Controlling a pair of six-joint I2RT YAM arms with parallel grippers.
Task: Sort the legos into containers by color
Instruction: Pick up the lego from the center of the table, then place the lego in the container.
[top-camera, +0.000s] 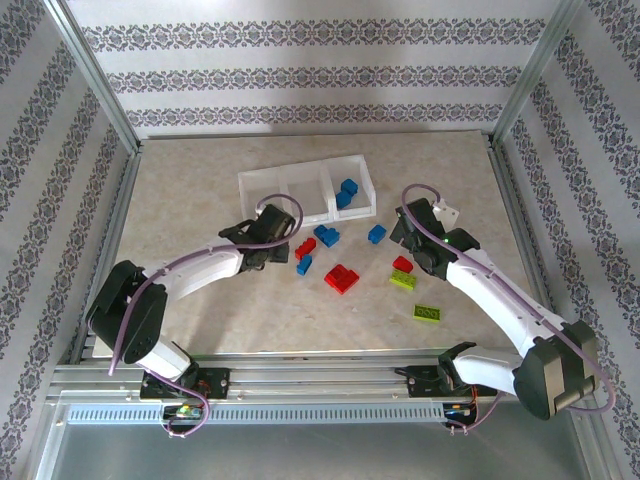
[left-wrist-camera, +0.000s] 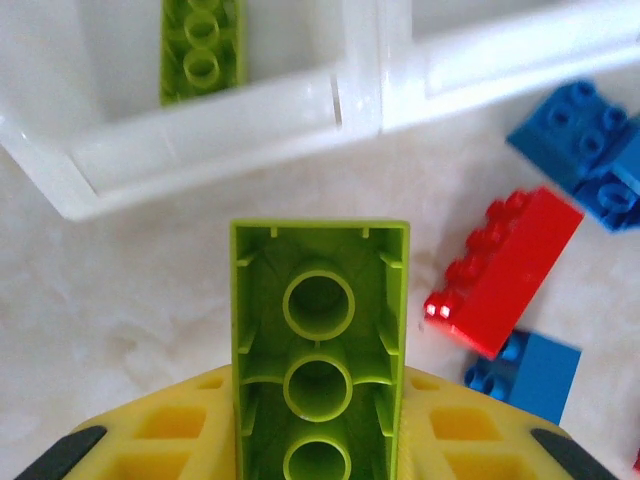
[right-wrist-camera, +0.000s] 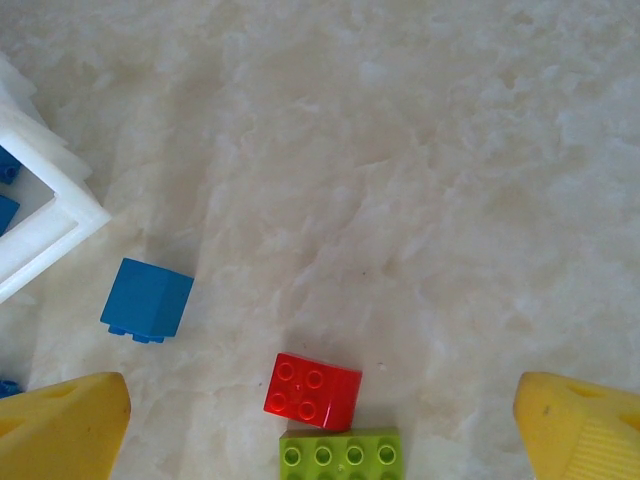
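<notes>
My left gripper (left-wrist-camera: 318, 445) is clamped on a lime green brick (left-wrist-camera: 320, 320), its hollow underside turned up to the wrist camera, held just short of the tray's near wall. My right gripper (right-wrist-camera: 320, 430) stands spread wide with nothing between its fingers, above a small red brick (right-wrist-camera: 312, 390). A lime plate (right-wrist-camera: 340, 452) lies just beside that brick on its near side, and a blue cube (right-wrist-camera: 147, 300) sits apart to the left. Nearest my bases on the table (top-camera: 300, 320), a second lime plate (top-camera: 429, 314) lies alone. Between my arms are a red block (top-camera: 341, 278) and a long red brick (left-wrist-camera: 505, 270) with a small blue brick (left-wrist-camera: 525, 375) just beside its near end. A blue cluster (left-wrist-camera: 580, 140) lies farther out. Beyond them is the tray of containers (top-camera: 283, 172), three bins in a row. The left bin holds one long lime piece (left-wrist-camera: 200, 50), and the right bin holds two blue bricks (top-camera: 347, 192).
</notes>
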